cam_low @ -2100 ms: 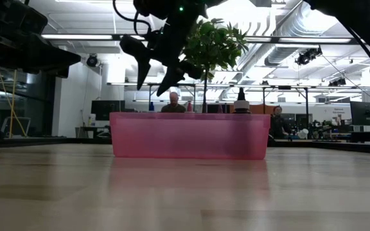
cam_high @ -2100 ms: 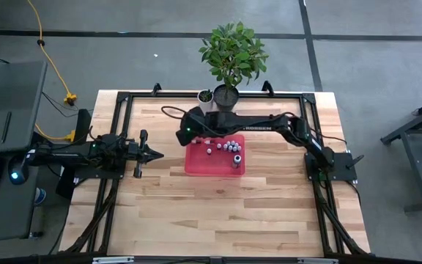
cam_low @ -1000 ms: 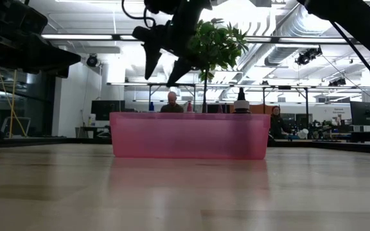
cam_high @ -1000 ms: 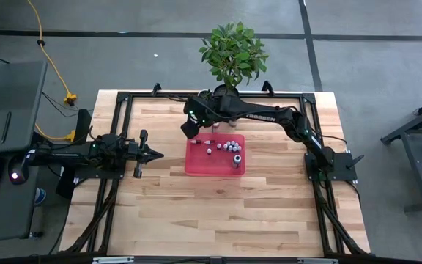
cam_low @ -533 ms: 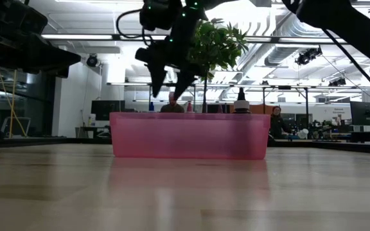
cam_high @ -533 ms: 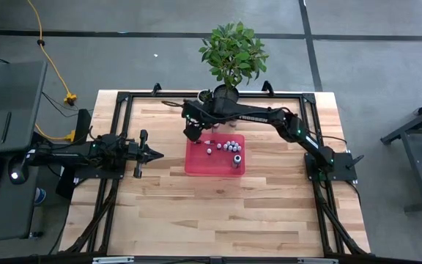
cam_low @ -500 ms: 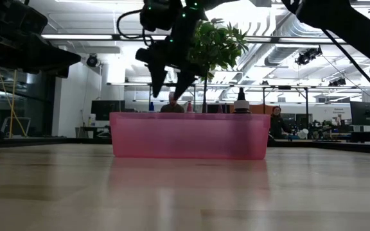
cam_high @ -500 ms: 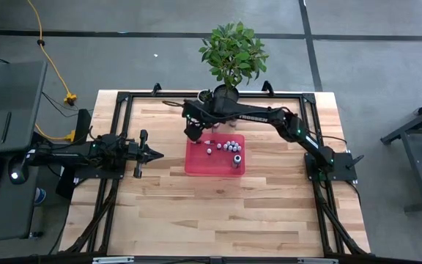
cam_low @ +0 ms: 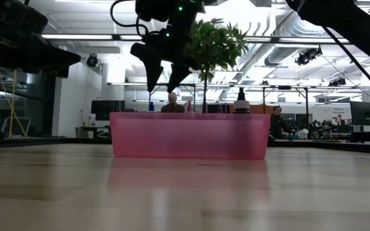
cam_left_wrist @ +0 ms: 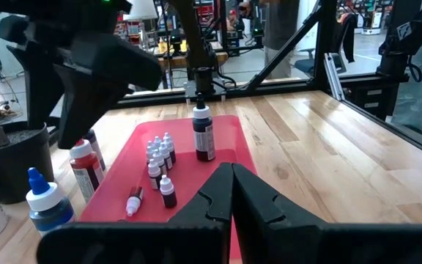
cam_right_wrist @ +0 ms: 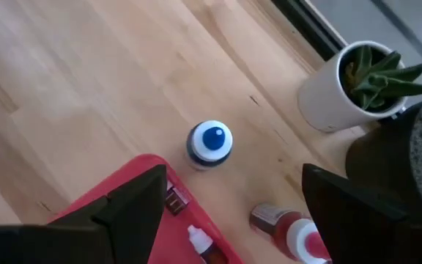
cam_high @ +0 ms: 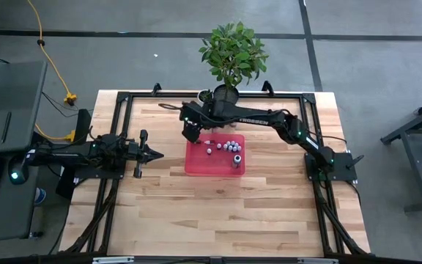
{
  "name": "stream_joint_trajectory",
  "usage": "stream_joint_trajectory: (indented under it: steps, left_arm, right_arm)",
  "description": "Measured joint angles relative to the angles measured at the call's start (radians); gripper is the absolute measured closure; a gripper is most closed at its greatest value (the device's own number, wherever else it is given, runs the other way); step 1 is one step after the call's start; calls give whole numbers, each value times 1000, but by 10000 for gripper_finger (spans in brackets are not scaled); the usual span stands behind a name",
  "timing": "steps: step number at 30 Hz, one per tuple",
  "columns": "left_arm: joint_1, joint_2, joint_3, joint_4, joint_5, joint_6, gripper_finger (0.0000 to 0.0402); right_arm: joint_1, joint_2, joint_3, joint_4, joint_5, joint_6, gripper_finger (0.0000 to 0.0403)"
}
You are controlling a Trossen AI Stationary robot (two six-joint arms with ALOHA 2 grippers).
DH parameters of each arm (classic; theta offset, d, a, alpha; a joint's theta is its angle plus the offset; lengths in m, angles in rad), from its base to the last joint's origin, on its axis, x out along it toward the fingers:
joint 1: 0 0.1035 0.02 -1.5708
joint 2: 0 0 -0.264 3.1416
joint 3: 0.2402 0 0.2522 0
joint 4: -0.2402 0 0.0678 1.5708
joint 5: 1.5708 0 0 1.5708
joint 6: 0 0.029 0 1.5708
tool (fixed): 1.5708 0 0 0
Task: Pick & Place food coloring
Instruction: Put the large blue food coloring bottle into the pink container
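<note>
Left gripper (cam_high: pixel 156 154) parked low over the table's left half, well apart from the work; fingers pressed together, tips meeting in the left wrist view.

Ahead of that closed pincer, the red tray (cam_high: pixel 196 163) on the wooden table (cam_high: pixel 218 213). Inside the tray: cluster of small white-capped food coloring bottles (cam_left_wrist: pixel 160 155), one tall dark bottle (cam_left_wrist: pixel 204 134) standing upright beyond them, one small bottle (cam_left_wrist: pixel 133 202) lying on its side nearer the pincer.

Right gripper (cam_high: pixel 190 132) hanging above the tray's far-left corner, clear of the rim in the low view (cam_low: pixel 158 77); fingers spread wide apart, nothing between them.

Directly below that open pincer: blue-tipped bottle (cam_right_wrist: pixel 210 142) upright on bare wood, just outside the tray corner (cam_right_wrist: pixel 141 172). Beside it, toward the plants, a red bottle (cam_right_wrist: pixel 294 234), also off the tray. Farther out, small white pot (cam_right_wrist: pixel 336 89) with a succulent, next to the dark pot (cam_high: pixel 226 97) of the leafy plant (cam_high: pixel 233 50).
</note>
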Motion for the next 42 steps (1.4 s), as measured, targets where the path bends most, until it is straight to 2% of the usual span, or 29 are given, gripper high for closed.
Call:
stream_joint_trajectory:
  steps: [10, 22, 27, 42]
  left_arm:
    - [0, 0, 0, 0, 0, 0, 401]
    - [0, 0, 0, 0, 0, 0, 401]
    - [0, 0, 0, 0, 0, 0, 401]
    - [0, 0, 0, 0, 0, 0, 401]
  right_arm:
    - [42, 27, 0, 29, 154, 80, 98]
    - [74, 57, -20, 38, 241, 217, 98]
    - [104, 56, -125, 116, 278, 259, 98]
    - [139, 51, -351, 562, 444, 266, 98]
